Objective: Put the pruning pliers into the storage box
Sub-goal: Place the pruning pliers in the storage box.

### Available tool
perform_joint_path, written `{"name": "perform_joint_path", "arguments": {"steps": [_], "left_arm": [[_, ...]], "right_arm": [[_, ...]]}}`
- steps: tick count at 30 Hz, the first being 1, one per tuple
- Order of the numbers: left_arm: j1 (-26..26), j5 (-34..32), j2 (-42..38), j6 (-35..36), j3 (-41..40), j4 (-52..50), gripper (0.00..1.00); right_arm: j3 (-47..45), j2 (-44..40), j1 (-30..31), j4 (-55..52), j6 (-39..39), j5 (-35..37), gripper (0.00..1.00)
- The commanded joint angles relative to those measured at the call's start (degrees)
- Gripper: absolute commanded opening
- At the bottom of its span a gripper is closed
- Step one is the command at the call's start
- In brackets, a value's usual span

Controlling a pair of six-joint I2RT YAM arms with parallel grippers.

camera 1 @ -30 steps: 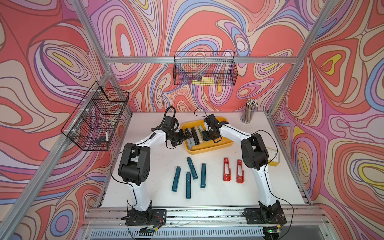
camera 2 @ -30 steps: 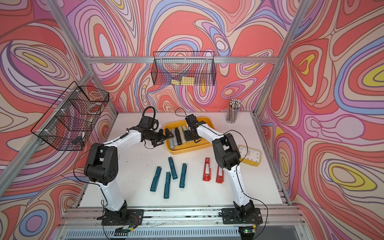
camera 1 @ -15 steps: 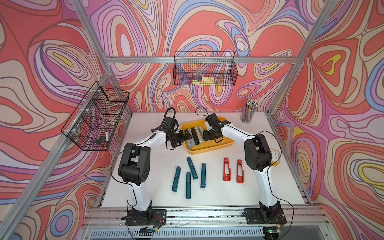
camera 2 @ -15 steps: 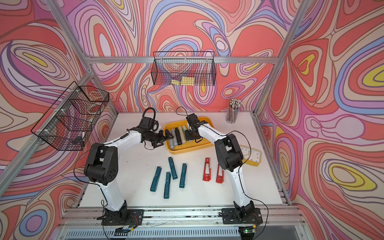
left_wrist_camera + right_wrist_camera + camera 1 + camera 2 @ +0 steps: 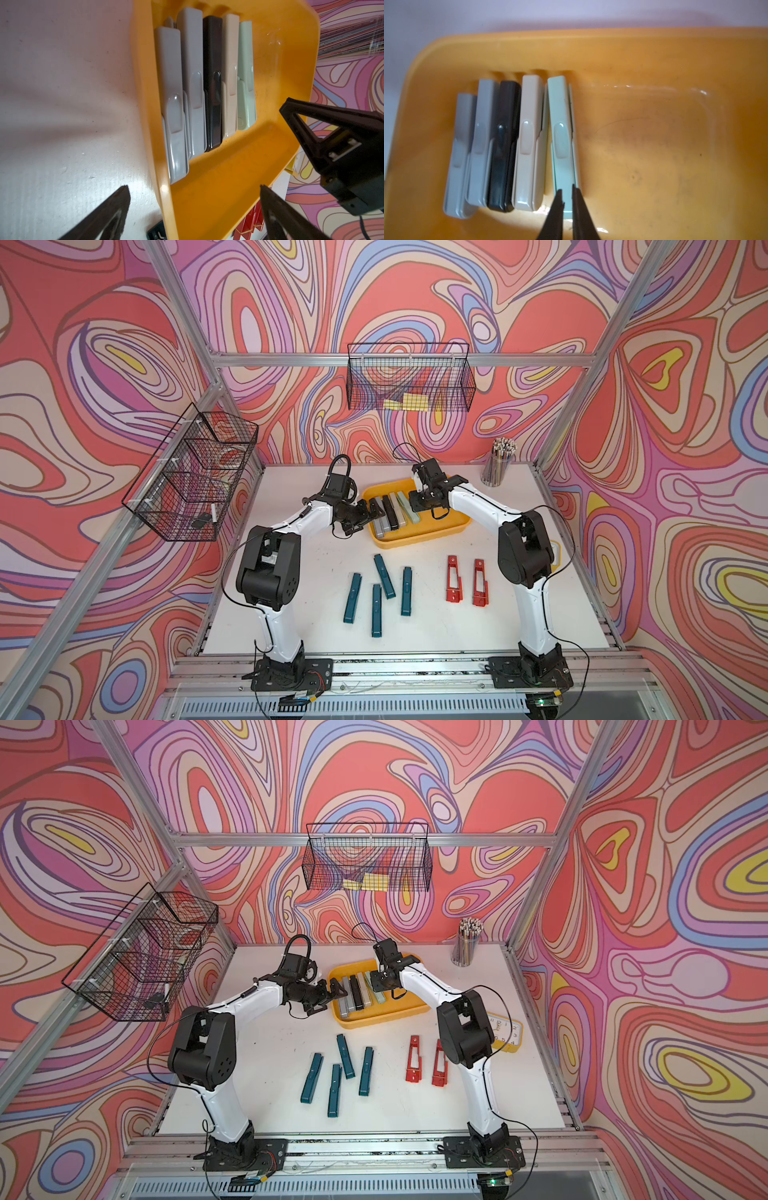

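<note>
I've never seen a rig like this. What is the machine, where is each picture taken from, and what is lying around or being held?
Two robot arms stand at the front edge of the table, each ending in a two-fingered gripper. The two wide pictures come from one overhead stereo camera; the two close-ups come from cameras on the arms' wrists. The yellow storage box holds five pruning pliers: two grey, one black, one beige and the mint pliers. Four teal pliers and two red pliers lie on the table. The left gripper is open and empty at the box's end. The right gripper is shut, tips over the mint pliers' end, apparently gripping nothing. The pencil cup, yellow alarm clock and wire baskets play no part.
</note>
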Motion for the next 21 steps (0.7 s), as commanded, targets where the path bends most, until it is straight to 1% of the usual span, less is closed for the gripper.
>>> {"name": "perform_joint_path", "arguments": {"steps": [1, 10, 21], "left_arm": [[0.46, -0.08, -0.24, -0.25, 2.42, -0.21, 0.99], [0.46, -0.32, 0.39, -0.49, 3.95, -0.81, 0.99], [0.40, 0.63, 1.56, -2.15, 3.98, 1.32, 0.99]], "right_arm": [[3.64, 3.22, -0.79, -0.22, -0.49, 2.42, 0.00], [8.11, 9.07, -3.07, 0.56, -0.23, 1.47, 0.00], [8.29, 12.12, -3.34, 2.24, -0.24, -3.58, 0.00]]}}
